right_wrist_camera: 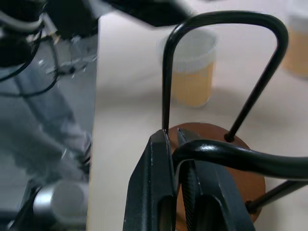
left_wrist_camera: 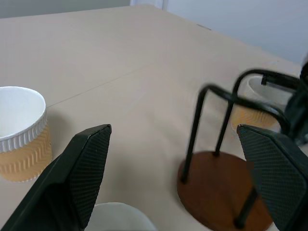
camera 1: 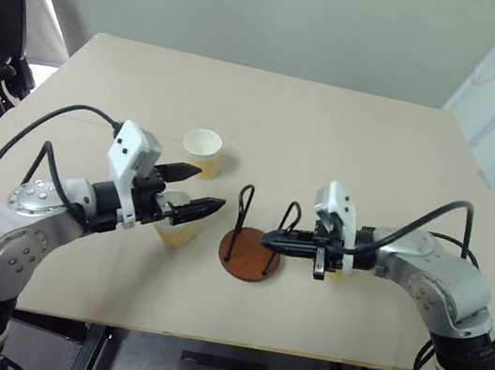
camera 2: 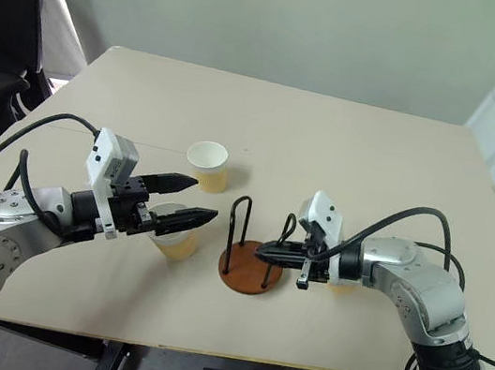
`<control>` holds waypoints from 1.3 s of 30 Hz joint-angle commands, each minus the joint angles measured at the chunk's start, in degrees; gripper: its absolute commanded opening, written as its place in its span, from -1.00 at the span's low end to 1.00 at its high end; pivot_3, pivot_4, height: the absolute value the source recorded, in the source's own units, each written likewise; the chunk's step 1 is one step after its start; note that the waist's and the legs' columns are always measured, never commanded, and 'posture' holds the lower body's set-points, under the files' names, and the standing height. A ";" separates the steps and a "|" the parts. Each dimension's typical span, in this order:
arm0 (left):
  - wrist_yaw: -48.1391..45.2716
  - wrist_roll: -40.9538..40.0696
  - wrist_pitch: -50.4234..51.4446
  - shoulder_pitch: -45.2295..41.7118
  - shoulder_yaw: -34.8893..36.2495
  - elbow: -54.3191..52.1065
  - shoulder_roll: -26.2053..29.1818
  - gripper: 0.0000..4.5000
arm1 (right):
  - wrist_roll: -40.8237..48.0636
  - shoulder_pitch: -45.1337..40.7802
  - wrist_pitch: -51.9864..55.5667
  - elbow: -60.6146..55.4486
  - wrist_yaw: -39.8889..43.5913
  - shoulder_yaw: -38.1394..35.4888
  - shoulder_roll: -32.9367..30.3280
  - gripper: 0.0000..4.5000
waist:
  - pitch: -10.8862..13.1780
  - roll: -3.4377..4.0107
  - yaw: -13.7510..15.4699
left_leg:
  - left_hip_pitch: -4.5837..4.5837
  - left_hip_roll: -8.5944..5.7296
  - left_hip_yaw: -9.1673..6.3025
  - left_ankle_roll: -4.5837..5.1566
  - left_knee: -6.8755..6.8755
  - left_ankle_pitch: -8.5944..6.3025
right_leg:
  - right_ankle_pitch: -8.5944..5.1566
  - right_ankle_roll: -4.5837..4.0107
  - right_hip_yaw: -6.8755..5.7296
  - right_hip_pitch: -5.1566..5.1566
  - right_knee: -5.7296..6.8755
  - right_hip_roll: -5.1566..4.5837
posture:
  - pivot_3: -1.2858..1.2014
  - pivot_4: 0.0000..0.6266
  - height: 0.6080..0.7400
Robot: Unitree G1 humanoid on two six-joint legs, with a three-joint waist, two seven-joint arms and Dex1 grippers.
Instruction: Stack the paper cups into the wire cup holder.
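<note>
The wire cup holder [camera 1: 252, 243] is seen near the front edge of the table [camera 1: 332, 133], between the two grippers. It is made of a round reddish-brown disc with thin black wire loops standing upright on it. No cup is seen inside it.

One paper cup [camera 1: 203, 152], with a tan ribbed wall and white rim, stands upright at about 11 o'clock from the holder. A second cup [camera 1: 176, 226] stands at about 9 o'clock from it, directly under the left gripper. A third cup [left_wrist_camera: 255, 108] is partly hidden behind the right gripper, at about 3 o'clock from the holder.

The right gripper [camera 1: 269, 240] is reached in from 3 o'clock, pointed sideways and slightly downward, its black fingers closed around a wire loop with the tips over the disc.

The left gripper [camera 1: 205, 189] is held nearly level at 9 o'clock, pointed toward the holder, its two textured black fingers spread wide apart with nothing between them.
</note>
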 commanded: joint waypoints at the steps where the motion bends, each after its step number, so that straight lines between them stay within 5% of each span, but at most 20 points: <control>1: -0.62 -0.36 -0.13 -1.06 0.14 -0.65 0.36 1.00 | 0.83 -0.41 -1.05 -3.08 1.45 0.30 -0.64 -0.99 | 0.00 0.00 -0.01 | 0.00 0.00 0.00 0.00 0.00 0.00 | 0.00 0.00 0.00 0.00 0.00 0.00 | 0.03 -0.52 1.00; 22: -1.50 0.20 -0.02 -2.13 -0.34 -0.16 0.63 1.00 | 0.04 4.46 -1.93 -5.87 -1.42 0.21 -1.09 -0.99 | 0.00 0.00 0.01 | 0.00 0.01 0.00 0.02 0.03 -0.01 | 0.00 0.00 0.00 0.03 0.00 0.00 | 0.03 -0.52 1.00; 27: -1.48 0.33 -0.12 -2.19 -0.39 -0.06 0.61 1.00 | -0.78 3.58 -2.83 -5.01 -0.29 0.84 -2.28 -0.40 | 0.00 0.00 0.01 | 0.00 0.01 0.00 0.02 0.04 -0.01 | 0.00 0.01 0.00 0.03 0.00 0.00 | 0.03 -0.52 1.00; 34: -1.57 0.34 -0.15 -2.17 -0.34 0.08 0.63 1.00 | -1.14 2.96 -3.31 -5.14 0.71 0.61 -3.68 0.72 | 0.00 0.00 0.00 | 0.01 0.01 0.00 0.03 0.04 -0.01 | 0.00 0.01 0.00 0.03 0.00 0.00 | 0.03 -0.52 1.00; 39: -1.77 0.43 -0.25 -2.27 -0.36 0.27 0.70 1.00 | -1.17 1.21 -3.59 -4.22 1.34 -1.79 -6.19 0.72 | 0.00 0.00 0.01 | 0.00 0.01 0.00 0.03 0.06 -0.02 | 0.00 0.01 0.00 0.03 0.00 0.00 | 0.03 -0.52 1.00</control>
